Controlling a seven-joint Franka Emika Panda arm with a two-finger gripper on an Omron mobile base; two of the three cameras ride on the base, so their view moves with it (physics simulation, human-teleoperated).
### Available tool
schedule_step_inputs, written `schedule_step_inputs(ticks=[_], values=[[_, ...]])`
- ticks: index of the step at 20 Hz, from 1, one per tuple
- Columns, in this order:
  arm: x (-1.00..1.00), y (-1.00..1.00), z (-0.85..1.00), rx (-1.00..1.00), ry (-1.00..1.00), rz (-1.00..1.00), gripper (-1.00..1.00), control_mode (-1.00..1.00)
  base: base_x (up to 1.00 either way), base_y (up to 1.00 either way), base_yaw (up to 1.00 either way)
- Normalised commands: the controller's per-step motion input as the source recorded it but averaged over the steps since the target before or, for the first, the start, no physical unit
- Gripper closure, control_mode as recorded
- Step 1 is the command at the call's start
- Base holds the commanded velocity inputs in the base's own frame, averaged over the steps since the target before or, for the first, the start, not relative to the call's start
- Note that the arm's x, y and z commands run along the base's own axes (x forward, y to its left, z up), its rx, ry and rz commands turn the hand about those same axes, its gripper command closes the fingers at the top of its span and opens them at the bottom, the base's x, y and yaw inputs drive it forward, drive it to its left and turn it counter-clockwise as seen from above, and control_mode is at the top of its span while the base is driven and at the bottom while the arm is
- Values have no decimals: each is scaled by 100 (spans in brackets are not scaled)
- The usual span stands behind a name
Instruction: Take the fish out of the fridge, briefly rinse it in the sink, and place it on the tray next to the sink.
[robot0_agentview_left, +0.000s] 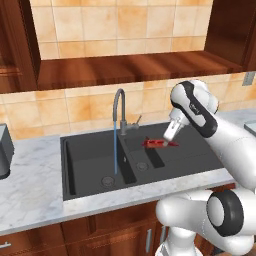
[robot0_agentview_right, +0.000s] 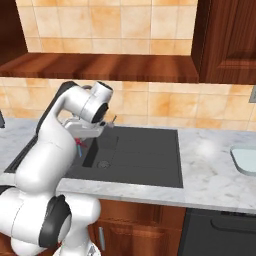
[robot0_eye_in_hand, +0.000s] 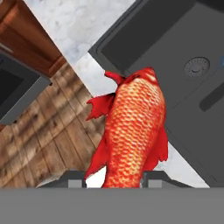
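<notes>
Fish (robot0_agentview_left: 160, 143), small, flat and bright red-orange, is gripped in the white arm's hand (robot0_agentview_left: 167, 140) above the dark grey double-basin sink (robot0_agentview_left: 90, 165), right of the faucet's thin water stream (robot0_agentview_left: 115, 150); rinsing well likely means carrying it leftward under the stream.

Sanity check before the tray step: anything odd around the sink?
One thing: the faucet is running into the left basin of the sink, while the end effector holds the fish over the right basin, apart from the stream.
</notes>
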Motion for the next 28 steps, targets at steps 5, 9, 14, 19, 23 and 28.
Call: schedule_step_inputs(ticks=[5,9,14,19,23,28], values=[[42,28,-20,0,0,0,100,-100,0,0,0],[6,23,-45,0,-5,0,100,-100,0,0,0],[21,17,-15,0,-17,0,100,-100,0,0,0],[58,14,-8,0,-16,-2,100,-100,0,0,0],[41,16,-2,1,-11,0,100,-100,0,0,0],[4,28,-1,0,-2,2,100,-100,0,0,0]])
